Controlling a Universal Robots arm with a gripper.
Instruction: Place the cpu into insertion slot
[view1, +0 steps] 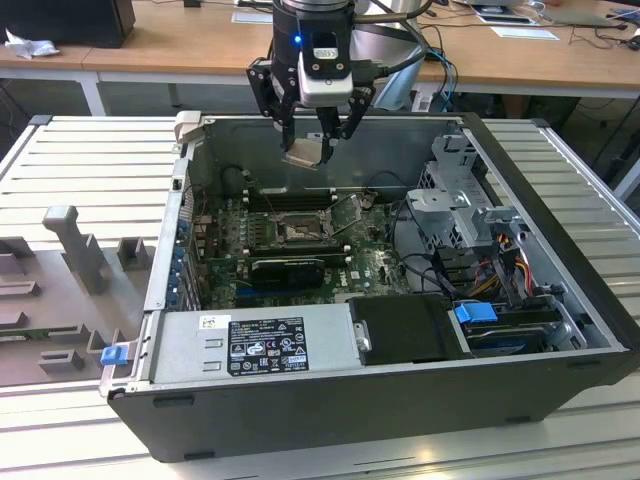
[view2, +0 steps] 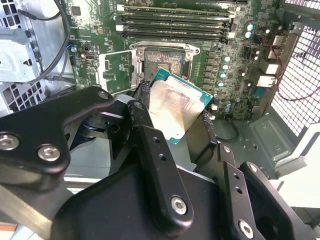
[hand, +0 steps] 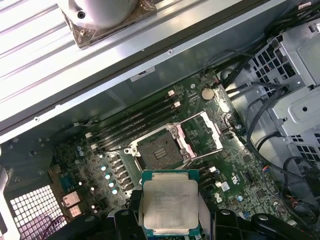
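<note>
Item inspected: single arm over an open black metal computer case (view1: 350, 410) lying on its side on a ribbed grey bench (view1: 90, 160). The black two-finger gripper (view1: 312, 150) hangs above the case's far wall, its fingers (view2: 150, 142) clamped on opposite edges of the cpu, a small flat square chip with a pale silver-grey metal lid and green rim (view2: 177, 107). In the exterior view the chip is held in the air, tilted, at about twelve o'clock from the insertion slot, a square black socket with a shiny metal frame (view1: 300, 232) on the green motherboard (view1: 370, 265). The two are well apart, with no contact. In both wrist views the socket's contact field is bare (hand: 159, 151) and its hinged metal load frame (hand: 205, 132) is swung open beside it. Long narrow black memory slots (view1: 290, 200) lie just beside the socket at twelve o'clock. The grey power-supply box with a printed label (view1: 250, 340) sits at six o'clock, and the perforated silver drive cage (view1: 450, 195) is at three o'clock. Assessment: the step in hand is carrying the gripped chip towards the socket, and seating is not yet done. In my judgement, placement calls for bringing the chip level, squaring its edges to the socket recess, centring it above the recess clear of the open frame and memory slots, and lowering gently. A skewed or forceful set-down would risk the socket contacts.
</note>
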